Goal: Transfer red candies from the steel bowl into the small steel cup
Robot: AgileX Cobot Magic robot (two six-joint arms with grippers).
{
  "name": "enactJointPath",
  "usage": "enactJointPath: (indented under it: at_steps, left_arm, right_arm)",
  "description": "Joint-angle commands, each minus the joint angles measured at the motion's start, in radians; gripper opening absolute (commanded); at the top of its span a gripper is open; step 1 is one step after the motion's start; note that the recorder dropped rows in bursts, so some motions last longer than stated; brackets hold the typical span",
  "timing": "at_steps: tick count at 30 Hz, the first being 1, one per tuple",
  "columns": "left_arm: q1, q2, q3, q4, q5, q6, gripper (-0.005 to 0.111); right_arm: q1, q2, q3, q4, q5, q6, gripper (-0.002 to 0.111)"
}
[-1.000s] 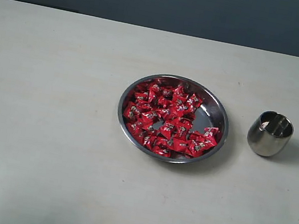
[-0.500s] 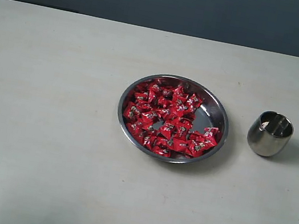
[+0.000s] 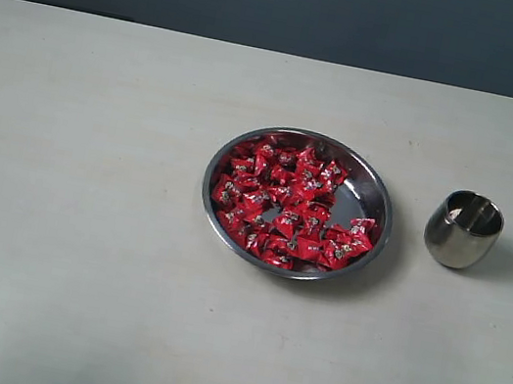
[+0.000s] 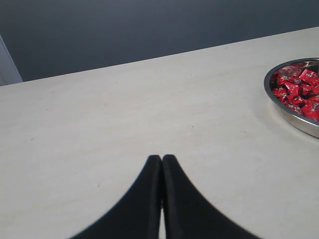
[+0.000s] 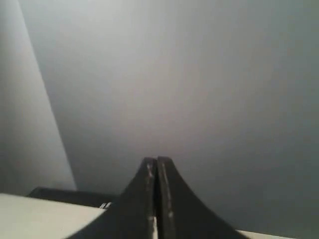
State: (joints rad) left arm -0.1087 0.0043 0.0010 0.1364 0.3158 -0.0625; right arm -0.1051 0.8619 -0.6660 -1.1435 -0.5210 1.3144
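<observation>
While left claw (image 4: 161, 158) and right claw (image 5: 156, 160) are clenching nothing, one steel bowl (image 3: 364, 193) is sitting well apart.
Many red candies (image 3: 286, 202) inside; one small steel cup (image 3: 460, 236) beside.

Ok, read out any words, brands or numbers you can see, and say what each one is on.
On the red candies: tiny white-and-dark print, too small and blurred to read.
On the steel bowl, the small steel cup and the table: no text visible.
</observation>
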Motion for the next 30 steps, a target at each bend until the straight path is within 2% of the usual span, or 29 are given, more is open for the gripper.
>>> enactJointPath:
  at_steps: [1,3,8,10,12,15,16,17,19,23,25,27,30]
  left_arm:
    - [-0.003,-0.004,-0.001,-0.001,-0.006,-0.006,0.000]
    - [-0.003,-0.004,-0.001,-0.001,-0.006,-0.006,0.000]
    - [-0.003,-0.004,-0.001,-0.001,-0.006,-0.006,0.000]
    - [-0.003,-0.004,-0.001,-0.001,-0.006,-0.006,0.000]
    - [-0.003,-0.004,-0.001,-0.001,-0.006,-0.006,0.000]
    - [-0.003,-0.004,-0.001,-0.001,-0.006,-0.006,0.000]
    - [-0.003,-0.004,-0.001,-0.001,-0.006,-0.006,0.000]
    - [-0.003,-0.004,-0.001,-0.001,-0.006,-0.006,0.000]
    - [-0.003,-0.004,-0.001,-0.001,-0.006,-0.006,0.000]
    - [-0.003,-0.004,-0.001,-0.001,-0.006,-0.006,0.000]
    - [-0.003,-0.004,-0.001,-0.001,-0.006,-0.006,0.000]
    - [-0.003,-0.004,-0.001,-0.001,-0.006,-0.006,0.000]
    - [-0.003,-0.004,-0.001,-0.001,-0.006,-0.006,0.000]
  right_arm:
    - [0.022,0.429,-0.378,-0.408,-0.125,0.360,-0.001]
    - [0.065,0.593,-0.554,-0.601,-0.131,0.530,-0.001]
    - [0.153,0.869,-0.830,-0.601,-0.093,0.526,-0.001]
    - [0.190,0.942,-0.906,-0.601,0.037,0.492,-0.001]
    - [0.229,1.010,-0.972,-0.601,0.291,0.417,-0.001]
    - [0.262,1.102,-1.048,-0.601,0.691,0.170,-0.001]
    - [0.265,1.121,-1.059,-0.601,0.770,0.097,-0.001]
    - [0.267,1.140,-1.065,-0.513,0.846,-0.019,-0.001]
    - [0.267,1.159,-1.072,-0.209,0.926,-0.357,-0.001]
    - [0.267,1.208,-1.129,0.701,1.094,-1.202,-0.001]
    - [0.274,1.235,-1.166,1.095,1.209,-1.537,-0.001]
    - [0.287,1.260,-1.191,1.315,1.274,-1.712,-0.001]
    - [0.323,1.295,-1.226,1.351,1.337,-1.793,-0.001]
